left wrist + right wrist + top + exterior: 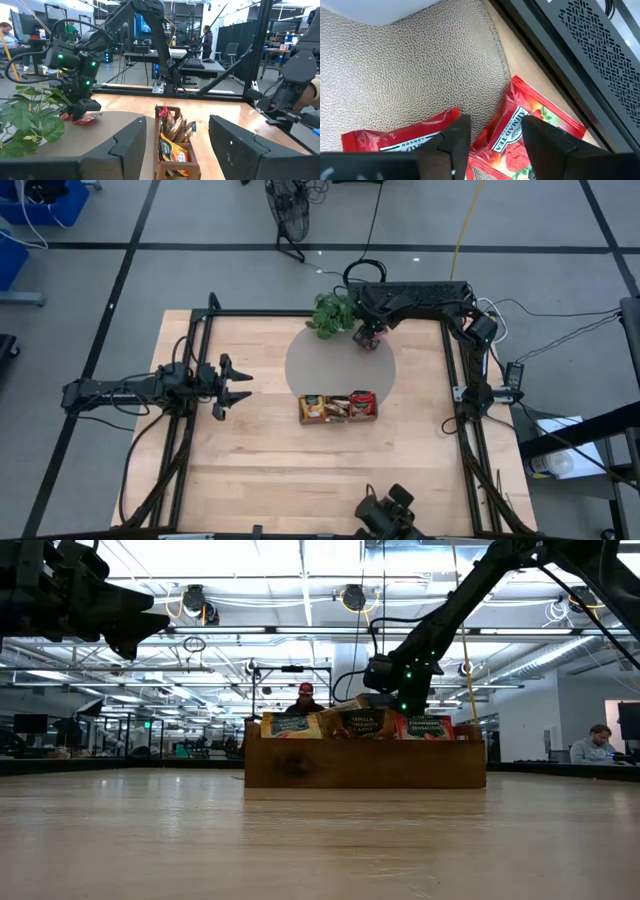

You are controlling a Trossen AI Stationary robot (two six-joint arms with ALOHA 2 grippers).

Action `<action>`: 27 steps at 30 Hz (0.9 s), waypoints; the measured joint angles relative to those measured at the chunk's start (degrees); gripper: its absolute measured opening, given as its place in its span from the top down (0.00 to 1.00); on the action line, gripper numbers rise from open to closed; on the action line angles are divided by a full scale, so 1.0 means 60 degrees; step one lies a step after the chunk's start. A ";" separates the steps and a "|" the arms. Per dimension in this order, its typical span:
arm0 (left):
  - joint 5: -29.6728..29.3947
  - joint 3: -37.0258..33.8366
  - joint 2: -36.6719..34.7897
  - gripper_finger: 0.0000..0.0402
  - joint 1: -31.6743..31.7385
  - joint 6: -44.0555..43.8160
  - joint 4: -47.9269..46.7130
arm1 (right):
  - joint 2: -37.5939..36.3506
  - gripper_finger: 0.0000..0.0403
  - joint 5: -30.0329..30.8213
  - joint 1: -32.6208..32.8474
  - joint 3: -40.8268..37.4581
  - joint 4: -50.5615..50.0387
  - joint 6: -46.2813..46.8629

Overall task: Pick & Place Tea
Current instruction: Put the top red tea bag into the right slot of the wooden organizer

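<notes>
Nearest the low camera, the wooden tray on the table holds upright tea packets. Left of the tray, the left pincer hangs open and empty. Beyond the tray, at the grey round mat's far edge beside the potted plant, the right pincer, fingers parted, straddles what seems a red tea packet; another red packet lies just beside.

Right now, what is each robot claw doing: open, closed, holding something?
Left gripper: open, holding nothing, waiting at the table's left side.
Right gripper: open, low over red tea packets on the grey mat.
</notes>
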 joint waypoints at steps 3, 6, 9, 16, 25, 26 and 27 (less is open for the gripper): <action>-0.0001 -0.0001 0.0000 0.47 -0.0002 0.0003 0.0000 | -0.0004 0.65 0.0000 0.0063 0.0000 -0.0078 -0.0066; -0.0001 -0.0001 0.0000 0.47 0.0000 -0.0001 0.0000 | -0.0004 0.75 0.0013 0.0166 -0.0007 -0.0095 -0.0173; -0.0001 -0.0001 0.0000 0.47 0.0000 0.0001 0.0000 | -0.0004 0.89 0.0047 0.0273 -0.0007 -0.0092 -0.0390; -0.0001 -0.0001 -0.0002 0.47 0.0000 0.0001 0.0000 | -0.0085 0.98 0.0428 0.0734 -0.0022 -0.0009 -0.1034; -0.0001 0.0000 -0.0004 0.47 0.0000 0.0002 0.0000 | -0.1300 1.00 0.1032 0.1860 -0.0033 -0.0138 -0.1290; -0.0001 -0.0001 -0.0003 0.47 -0.0004 -0.0001 0.0000 | -0.1504 1.00 0.1017 0.2033 -0.0033 -0.0224 -0.1203; -0.0001 -0.0001 0.0000 0.47 0.0000 0.0003 0.0000 | -0.1741 1.00 0.1016 0.2236 -0.0034 -0.0398 -0.1082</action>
